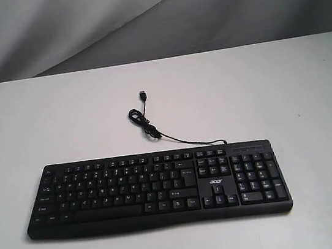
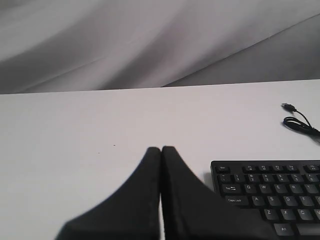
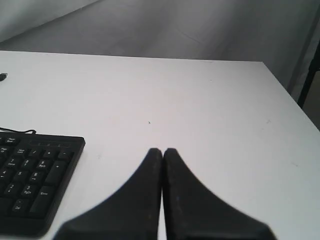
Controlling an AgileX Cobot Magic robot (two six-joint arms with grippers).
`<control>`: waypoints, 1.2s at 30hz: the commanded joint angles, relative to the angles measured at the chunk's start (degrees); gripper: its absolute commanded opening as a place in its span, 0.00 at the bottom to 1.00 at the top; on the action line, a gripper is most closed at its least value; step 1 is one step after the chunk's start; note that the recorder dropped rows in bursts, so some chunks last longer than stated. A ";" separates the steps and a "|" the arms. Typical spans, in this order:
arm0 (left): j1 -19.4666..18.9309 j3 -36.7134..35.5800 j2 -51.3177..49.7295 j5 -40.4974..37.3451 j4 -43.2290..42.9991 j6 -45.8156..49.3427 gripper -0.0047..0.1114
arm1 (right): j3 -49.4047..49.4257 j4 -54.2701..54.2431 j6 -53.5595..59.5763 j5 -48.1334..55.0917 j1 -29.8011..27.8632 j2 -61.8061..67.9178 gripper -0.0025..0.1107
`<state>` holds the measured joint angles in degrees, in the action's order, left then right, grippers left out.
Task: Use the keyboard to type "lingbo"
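We find left gripper (image 2: 161, 150) and right gripper (image 3: 162, 151) pinched together, empty, beside the keyboard (image 1: 156, 188); typing looks unstarted, next press "l".

White tabletop (image 1: 59, 114), matte, flat. Black keyboard (image 1: 157, 191) lies flat on it toward the near edge, num pad at right in ext. view. Thin USB cable (image 1: 151, 131) leaves its back edge, loops on the table; plug (image 1: 142, 95) lies loose further back.
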<state>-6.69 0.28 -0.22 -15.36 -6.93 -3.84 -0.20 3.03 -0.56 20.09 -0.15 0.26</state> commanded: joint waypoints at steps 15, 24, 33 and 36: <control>0.27 -0.28 0.22 0.34 0.21 -0.12 0.04 | 0.20 1.19 1.01 -22.36 -0.50 -0.26 0.02; 0.27 -0.28 0.22 0.34 0.21 -0.12 0.04 | 0.20 1.19 -6.11 -39.50 -0.50 -0.26 0.02; 0.27 -0.28 0.22 0.34 0.21 -0.12 0.04 | -6.16 2.96 -25.27 -39.46 -0.50 3.26 0.02; 0.27 -0.28 0.22 0.34 0.21 -0.12 0.04 | -13.87 8.88 -27.39 -34.02 -0.50 12.17 0.02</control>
<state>-6.69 0.28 -0.22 -15.36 -6.93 -3.84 -7.97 6.75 -25.98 -18.81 -0.15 5.53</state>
